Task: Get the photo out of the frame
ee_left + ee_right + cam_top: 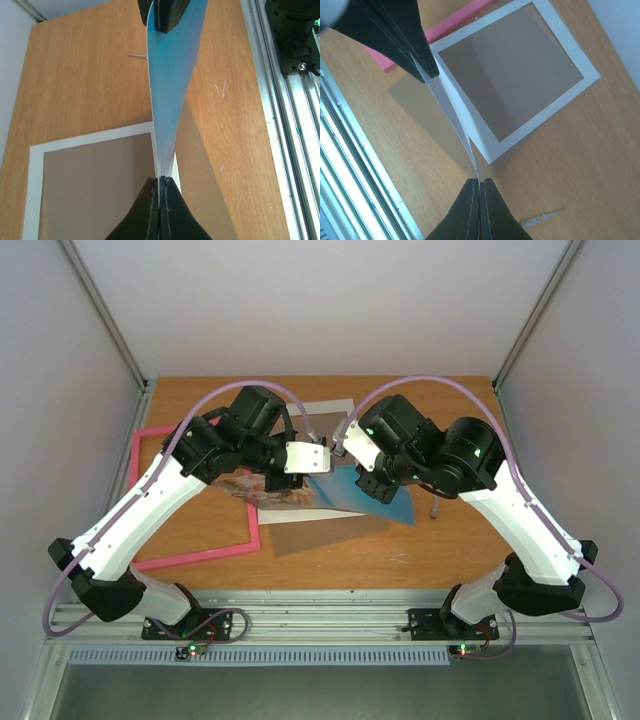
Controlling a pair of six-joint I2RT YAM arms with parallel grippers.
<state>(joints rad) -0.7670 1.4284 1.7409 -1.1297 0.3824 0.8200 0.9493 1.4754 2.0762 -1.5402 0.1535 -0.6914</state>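
The photo (352, 490), blue sea side up, hangs in the air between both grippers over the table's middle. My left gripper (272, 480) is shut on its edge near the middle; the left wrist view shows the pads (160, 181) pinching the twisted blue print (172, 85). My right gripper (377, 490) is shut on the right end; its wrist view shows the tips (480, 183) clamped on the print's white back (447, 107). The pink frame (190, 502) lies flat on the table at the left, with no print in it, and also shows in the right wrist view (455, 25).
A white mat with brown board (300, 512) lies flat under the photo (90, 137) (520, 145). A small clear sliver (435, 508) lies on the wood to the right. An aluminium rail (320, 625) runs along the near edge. Grey walls enclose the table.
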